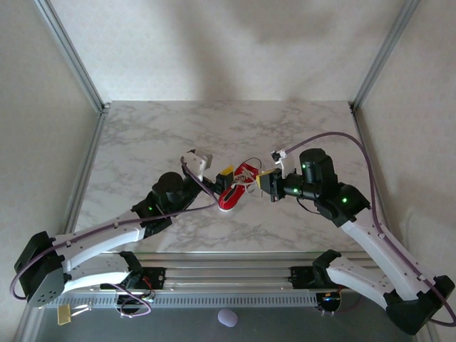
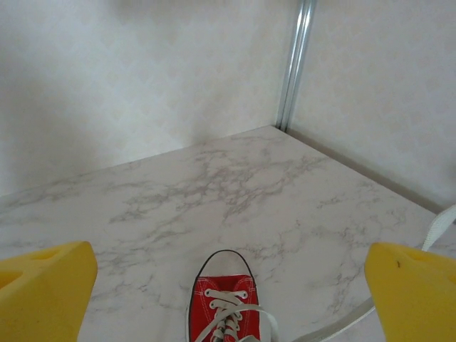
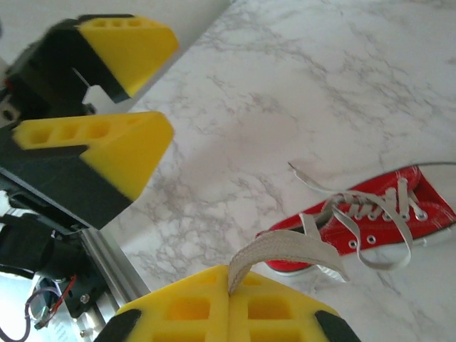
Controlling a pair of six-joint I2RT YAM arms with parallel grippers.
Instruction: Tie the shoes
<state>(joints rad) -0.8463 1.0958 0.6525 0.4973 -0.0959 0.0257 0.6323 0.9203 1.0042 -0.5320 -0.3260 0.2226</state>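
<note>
Robot arms at work on a shoe: a small red sneaker [image 1: 239, 185] lies near the middle of the marble tabletop [image 1: 142, 142], set at an angle between the two hands, its white toe cap pointing toward the far right corner of the enclosure. The left hand [image 2: 229, 267] stands released, its yellow pads [image 2: 46, 285] spread wide to either side of the toe end and touching nothing; from the right wrist, those two pads are seen well apart at upper left. The right hand [image 3: 229, 285] is clenched, its own yellow pads pressed flat together on a white lace [image 3: 281, 249], which rises from the seam between them and curves back to the eyelets of the sneaker. A second lace end [image 3: 293, 167] lies loose on the marble near the shoe. The lacing sits slack and untied across the tongue. From above, the hands face each other from left and right, close beside the shoe
</note>
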